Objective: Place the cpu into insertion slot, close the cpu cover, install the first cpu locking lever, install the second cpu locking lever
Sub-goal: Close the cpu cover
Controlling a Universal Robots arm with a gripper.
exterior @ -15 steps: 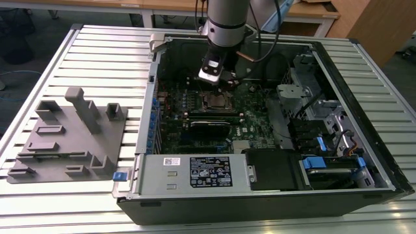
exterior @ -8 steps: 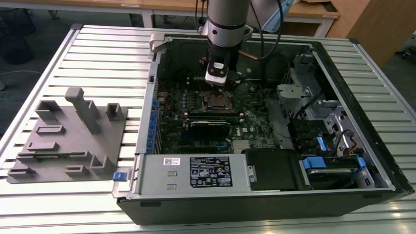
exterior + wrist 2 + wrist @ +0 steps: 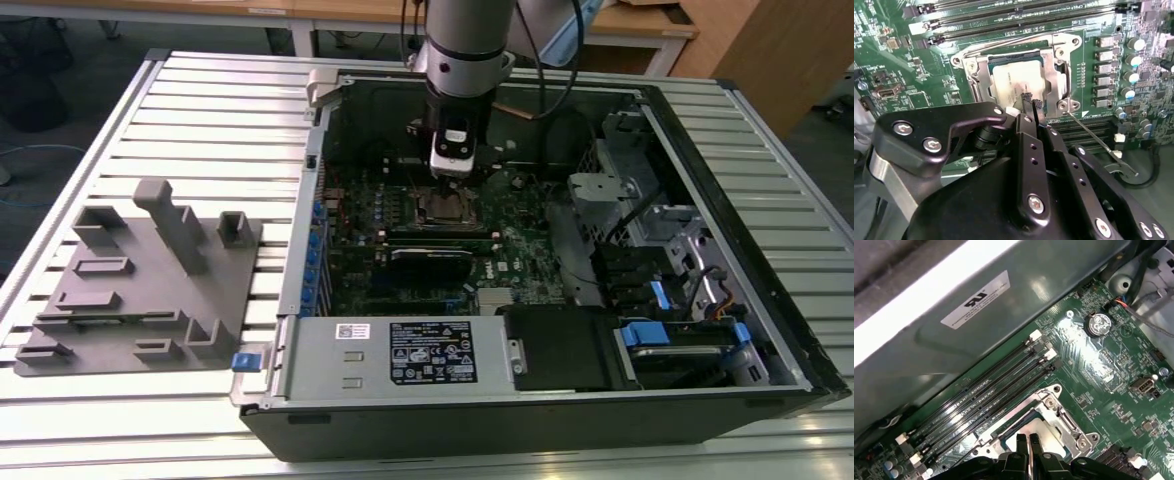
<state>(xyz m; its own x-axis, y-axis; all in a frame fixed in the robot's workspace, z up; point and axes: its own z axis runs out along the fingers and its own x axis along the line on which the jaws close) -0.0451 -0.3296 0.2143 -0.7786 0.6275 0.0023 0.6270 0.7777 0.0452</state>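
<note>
Well, my tool (image 3: 1031, 101), pressed together, hangs just over the cpu (image 3: 1010, 82), which I see seated in the insertion slot (image 3: 447, 210), framed by the cpu cover (image 3: 978, 82); a white printed label (image 3: 430, 352) marks the power supply box (image 3: 334, 362).

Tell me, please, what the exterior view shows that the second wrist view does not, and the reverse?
Exterior view: the whole open computer case, the labelled power supply box, and a grey fixture plate beside the case on the slatted table. Second wrist view: the cpu lying in the insertion slot, the cpu cover framing it, and a thin lever rod jutting out beside it. Shared: the shut gripper over the insertion slot on the green motherboard.
</note>
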